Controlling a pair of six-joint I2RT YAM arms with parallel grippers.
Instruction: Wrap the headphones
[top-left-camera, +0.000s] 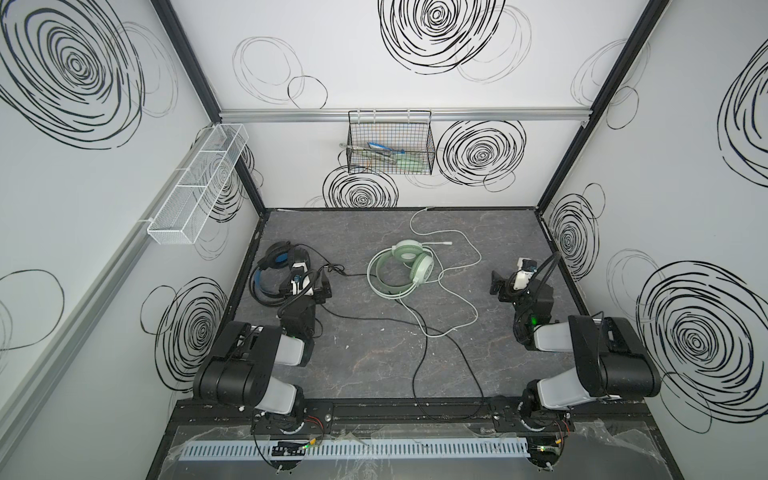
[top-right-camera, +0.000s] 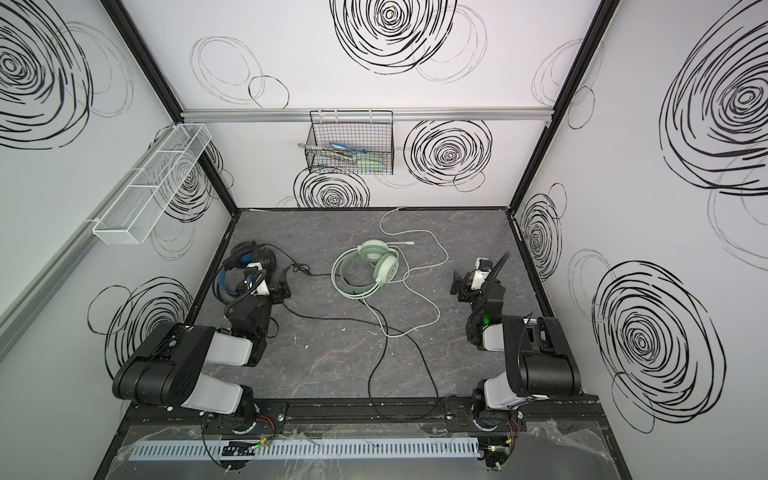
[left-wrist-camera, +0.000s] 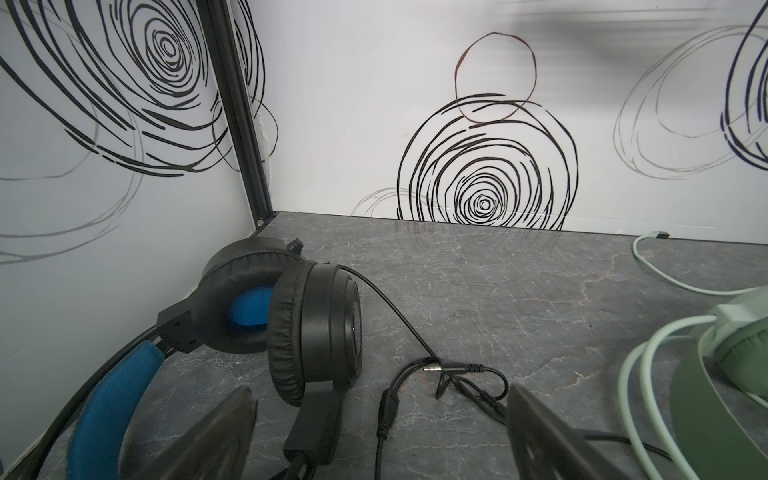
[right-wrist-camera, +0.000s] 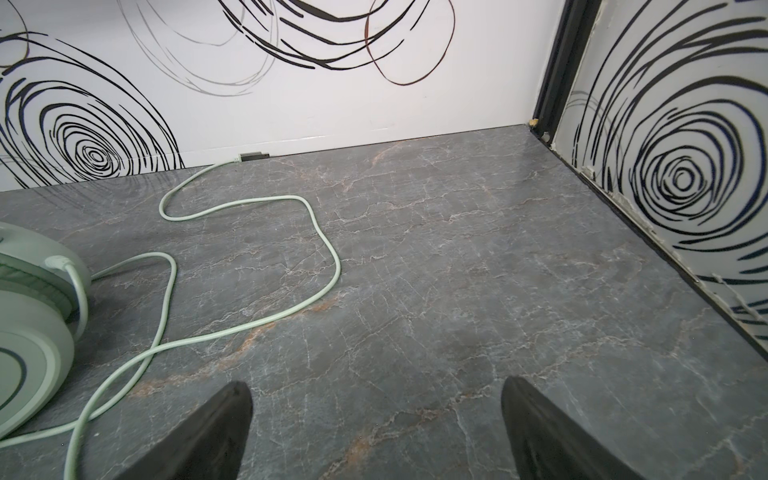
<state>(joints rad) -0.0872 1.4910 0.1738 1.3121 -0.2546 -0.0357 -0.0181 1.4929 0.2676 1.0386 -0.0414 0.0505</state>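
In both top views, the pale mint-green over-ear headset (top-left-camera: 401, 266) lies flat at the centre of the dark marbled tabletop (top-left-camera: 519, 374). Its white cord (top-left-camera: 475, 313) straggles loose toward the upper centre and lower centre. The black headset with blue headband padding (top-left-camera: 270, 270) sits at middle left, by the side wall. Its thin black cord (top-left-camera: 355, 274) trails to the lower edge, crossing the white one. The left gripper (top-left-camera: 321, 286) stands just beside the black headset. The right gripper (top-left-camera: 500, 286) is at middle right, well apart from both headsets. Both are spread wide and carry nothing.

The left wrist view adds what those lack: the black cord's metal-tipped plug (left-wrist-camera: 457, 368), lying just ahead of the spread fingers (left-wrist-camera: 216, 436).

The right wrist view shows bare table between its fingers (right-wrist-camera: 216, 432), with the white cord off to one side.

We judge the headsets light and rigid, and the cords limp and slippery. We would take a cord near its earcup while steadying the headband.
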